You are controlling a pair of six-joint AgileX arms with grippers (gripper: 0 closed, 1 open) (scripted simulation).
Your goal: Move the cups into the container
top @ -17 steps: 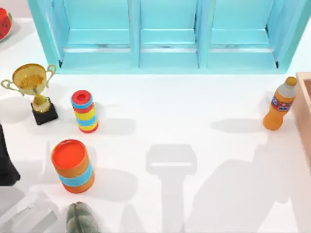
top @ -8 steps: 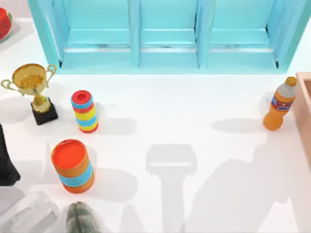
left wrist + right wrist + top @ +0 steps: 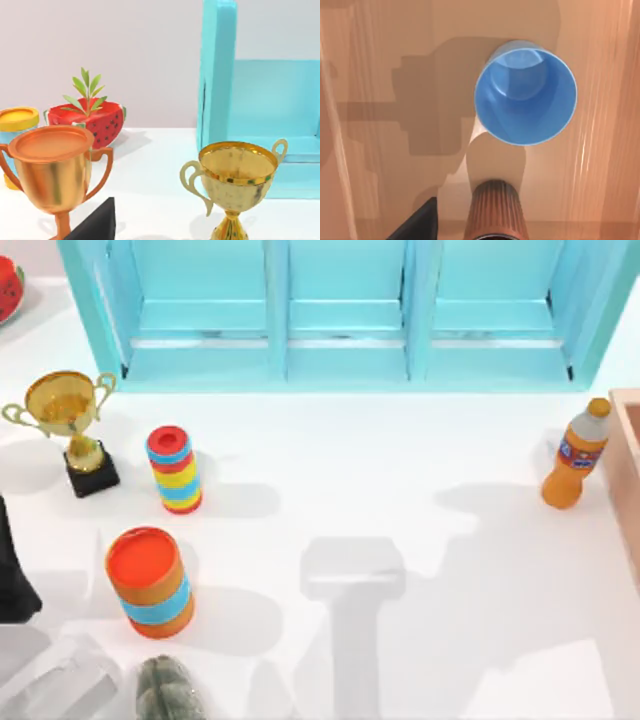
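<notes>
The blue cup (image 3: pixel 526 92) stands upright on the container's pale wooden floor (image 3: pixel 380 75), seen from straight above in the right wrist view. Close beside it is the brown cup (image 3: pixel 496 210), ribbed on the outside, its shadow falling toward the blue cup. A dark part of my right gripper (image 3: pixel 417 222) shows next to the brown cup, apart from it. In the top view the container (image 3: pixel 628 455) is a peach wall at the right edge. A dark part of my parked left gripper (image 3: pixel 95 222) hangs near the bronze trophy (image 3: pixel 235 175).
A turquoise cabinet (image 3: pixel 340 310) spans the back. An orange bottle (image 3: pixel 575 455) stands just left of the container. At the left are the gold trophy (image 3: pixel 68 420), two striped cylinders (image 3: pixel 175 468) (image 3: pixel 150 582) and a black object (image 3: pixel 12 580). A bronze trophy (image 3: pixel 52 165) and a watermelon pot (image 3: pixel 90 122) stand nearby.
The broad arm shadow on the table's front right has shifted and a bright patch has opened near the corner. Nothing on the table has moved.
</notes>
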